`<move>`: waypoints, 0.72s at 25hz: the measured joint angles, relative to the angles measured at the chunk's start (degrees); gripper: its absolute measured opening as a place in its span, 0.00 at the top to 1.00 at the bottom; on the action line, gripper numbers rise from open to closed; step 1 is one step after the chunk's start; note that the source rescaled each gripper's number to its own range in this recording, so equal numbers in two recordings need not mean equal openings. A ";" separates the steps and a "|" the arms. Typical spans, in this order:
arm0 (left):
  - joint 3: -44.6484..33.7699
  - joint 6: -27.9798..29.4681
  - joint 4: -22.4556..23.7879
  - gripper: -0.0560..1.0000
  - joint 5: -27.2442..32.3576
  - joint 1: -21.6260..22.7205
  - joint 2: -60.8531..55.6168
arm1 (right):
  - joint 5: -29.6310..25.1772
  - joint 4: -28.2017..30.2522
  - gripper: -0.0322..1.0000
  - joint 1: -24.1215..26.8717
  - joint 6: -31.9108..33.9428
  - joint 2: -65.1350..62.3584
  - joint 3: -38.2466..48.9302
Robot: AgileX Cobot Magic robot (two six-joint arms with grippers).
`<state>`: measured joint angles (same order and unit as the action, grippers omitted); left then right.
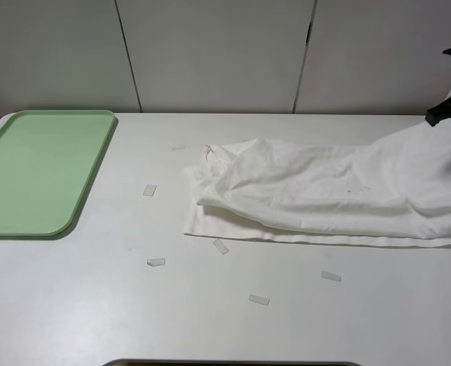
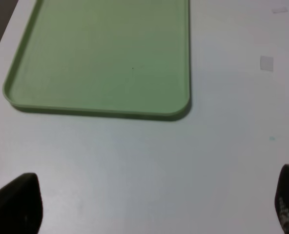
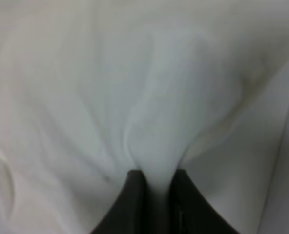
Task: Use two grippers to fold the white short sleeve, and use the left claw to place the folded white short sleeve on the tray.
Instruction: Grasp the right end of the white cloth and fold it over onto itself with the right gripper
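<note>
While tight on white short sleeve (image 1: 324,191), well apart from tray (image 2: 110,111), right pincer (image 3: 157,173); left pincer (image 2: 152,197) agape nr tray.

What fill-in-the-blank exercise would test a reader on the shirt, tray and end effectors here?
1. The right end effector pinches a fold of the ____ short sleeve.
2. The left end effector is open and holds ____.
3. In the high view, the green tray lies to the ____ of the short sleeve.
Missing words: white; nothing; left.
</note>
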<state>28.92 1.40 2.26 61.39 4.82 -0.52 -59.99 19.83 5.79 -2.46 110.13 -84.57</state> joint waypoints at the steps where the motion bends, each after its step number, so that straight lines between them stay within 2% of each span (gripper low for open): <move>1: 0.00 0.00 0.00 0.05 0.00 0.00 0.00 | 0.16 0.48 0.91 -0.74 0.49 0.79 0.00; 6: 0.00 0.00 0.00 0.05 0.00 0.00 0.00 | 0.24 2.58 0.91 -4.78 5.20 4.06 0.00; 18: 0.00 0.00 0.00 0.05 0.00 0.00 0.00 | 0.24 2.97 0.91 -14.65 14.74 6.94 0.00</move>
<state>28.92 1.40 2.26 61.39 4.82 -0.52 -59.76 22.80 -8.85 12.29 117.06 -84.57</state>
